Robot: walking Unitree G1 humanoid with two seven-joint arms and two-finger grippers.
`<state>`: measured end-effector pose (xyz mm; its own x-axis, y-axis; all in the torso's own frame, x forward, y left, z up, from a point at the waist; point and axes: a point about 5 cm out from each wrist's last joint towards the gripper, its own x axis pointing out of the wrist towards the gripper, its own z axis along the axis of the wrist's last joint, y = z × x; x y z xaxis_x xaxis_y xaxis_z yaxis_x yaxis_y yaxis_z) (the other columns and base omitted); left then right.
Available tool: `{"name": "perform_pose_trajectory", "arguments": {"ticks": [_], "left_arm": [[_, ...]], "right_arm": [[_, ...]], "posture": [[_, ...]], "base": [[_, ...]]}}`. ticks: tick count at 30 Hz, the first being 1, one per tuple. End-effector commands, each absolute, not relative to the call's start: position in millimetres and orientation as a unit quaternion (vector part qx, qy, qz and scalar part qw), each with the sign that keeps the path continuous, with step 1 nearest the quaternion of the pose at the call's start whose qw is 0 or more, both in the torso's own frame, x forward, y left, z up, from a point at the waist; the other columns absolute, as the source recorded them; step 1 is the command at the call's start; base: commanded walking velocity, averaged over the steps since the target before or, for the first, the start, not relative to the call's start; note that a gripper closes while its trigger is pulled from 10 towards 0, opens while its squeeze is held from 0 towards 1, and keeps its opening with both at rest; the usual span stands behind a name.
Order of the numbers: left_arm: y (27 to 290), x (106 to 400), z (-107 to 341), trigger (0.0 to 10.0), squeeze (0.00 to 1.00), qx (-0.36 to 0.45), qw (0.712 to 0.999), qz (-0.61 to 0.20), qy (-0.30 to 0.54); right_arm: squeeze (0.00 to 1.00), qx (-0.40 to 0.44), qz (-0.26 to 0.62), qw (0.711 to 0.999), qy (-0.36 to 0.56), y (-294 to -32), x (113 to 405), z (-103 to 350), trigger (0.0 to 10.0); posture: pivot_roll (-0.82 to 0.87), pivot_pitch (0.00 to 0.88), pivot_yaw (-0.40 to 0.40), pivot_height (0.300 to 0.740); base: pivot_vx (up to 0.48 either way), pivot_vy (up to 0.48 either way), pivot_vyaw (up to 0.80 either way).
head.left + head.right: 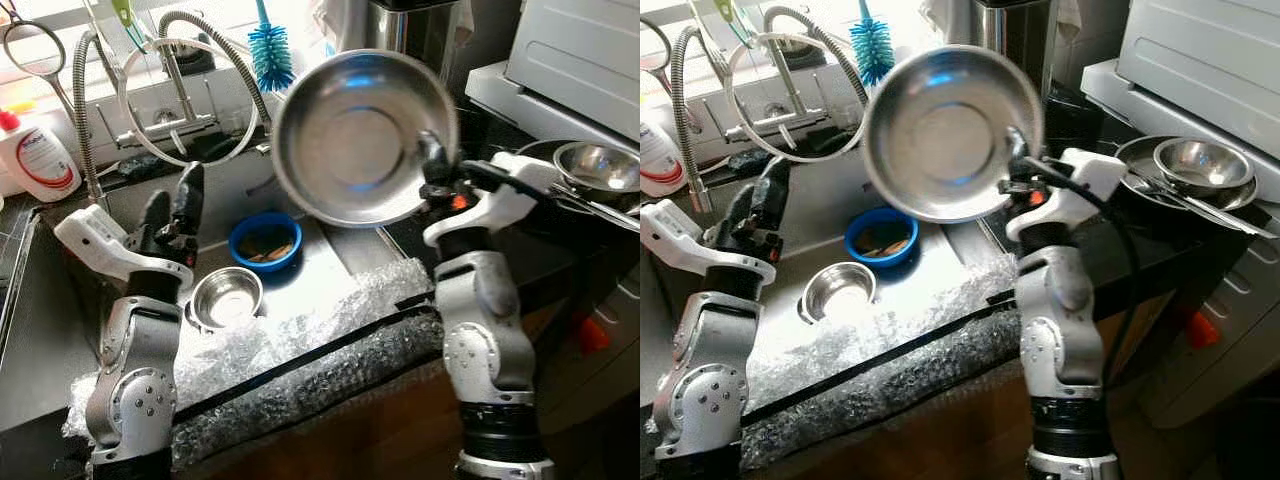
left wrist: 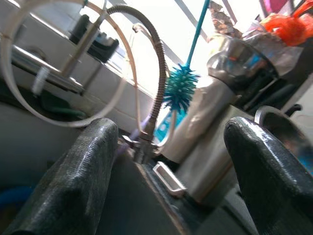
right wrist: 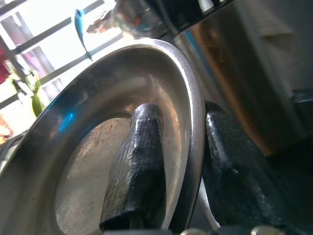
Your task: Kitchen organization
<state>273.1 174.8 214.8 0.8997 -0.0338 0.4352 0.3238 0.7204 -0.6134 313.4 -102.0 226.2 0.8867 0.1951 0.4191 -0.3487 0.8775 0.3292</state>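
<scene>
Right gripper [image 1: 432, 165] holds a steel plate [image 1: 362, 135] up in the air, above the sink [image 1: 60, 300] and its right edge. Jaws clamped on the plate's rim at its right side: in the right wrist view one finger [image 3: 134, 166] lies inside the dish, the other presses the outer face, rim between them. Plate tilted near upright, hollow side facing the camera.

Left gripper [image 1: 172, 205] is raised over the sink, empty, jaws spread wide, touching nothing; fingers [image 2: 73, 181] point toward the faucet [image 1: 175, 80].

In the sink: small steel bowl [image 1: 227, 296] on the basin floor, just right of the left arm; blue bowl [image 1: 265, 240] with something brown in it, behind and right of the steel bowl, apart from it. Bubble wrap [image 1: 300, 360] covers the sink's front edge. Teal bottle brush [image 1: 270, 50] hangs behind the sink, near the faucet's coiled hose. Soap bottle [image 1: 35, 155] stands at the sink's back left.

On the counter right of the sink, a stack of steel bowls [image 1: 1200, 165] with utensils laid across, well apart from the held plate.
</scene>
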Motion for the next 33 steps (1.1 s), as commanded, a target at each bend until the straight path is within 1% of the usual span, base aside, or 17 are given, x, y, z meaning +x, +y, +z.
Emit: {"name": "perform_pose_trajectory", "arguments": {"ticks": [1, 6, 11, 12, 17, 23, 33], "left_arm": [[171, 270, 219, 10.0, 0.0, -0.364, 0.901, -0.117, -0.204], [168, 270, 219, 10.0, 0.0, -0.358, 0.904, -0.115, -0.202], [169, 272, 222, 10.0, 0.0, -0.346, 0.908, -0.112, -0.206], [169, 272, 222, 10.0, 0.0, -0.332, 0.914, -0.107, -0.205], [165, 272, 221, 10.0, 0.0, -0.318, 0.92, -0.11, -0.201], [162, 271, 220, 10.0, 0.0, -0.298, 0.926, -0.113, -0.202], [159, 271, 219, 10.0, 0.0, -0.276, 0.933, -0.114, -0.199]], "right_arm": [[0.0, 0.208, 0.169, 0.946, -0.181, -90, 310, 224, 10.0], [0.0, 0.206, 0.181, 0.945, -0.181, -85, 308, 224, 10.0], [0.0, 0.201, 0.178, 0.947, -0.177, -86, 310, 222, 10.0], [0.0, 0.199, 0.177, 0.948, -0.174, -87, 310, 222, 10.0], [0.0, 0.195, 0.182, 0.949, -0.167, -87, 310, 219, 10.0], [0.0, 0.184, 0.209, 0.948, -0.151, -77, 307, 215, 10.0], [0.0, 0.173, 0.229, 0.947, -0.145, -72, 305, 214, 10.0]], "posture": [[-0.13, 0.0, 0.115, 0.74], [-0.13, 0.0, 0.119, 0.74], [-0.13, 0.0, 0.12, 0.74], [-0.13, 0.0, 0.12, 0.74], [-0.13, 0.0, 0.118, 0.74], [-0.12, 0.0, 0.113, 0.74], [-0.12, 0.0, 0.111, 0.74]], "base": [[0.0, 0.0, 0.0], [0.0, 0.0, 0.0], [0.0, 0.0, 0.0], [0.0, 0.0, 0.0], [0.0, 0.0, 0.0], [0.0, 0.0, 0.0], [0.0, 0.0, 0.0]]}}
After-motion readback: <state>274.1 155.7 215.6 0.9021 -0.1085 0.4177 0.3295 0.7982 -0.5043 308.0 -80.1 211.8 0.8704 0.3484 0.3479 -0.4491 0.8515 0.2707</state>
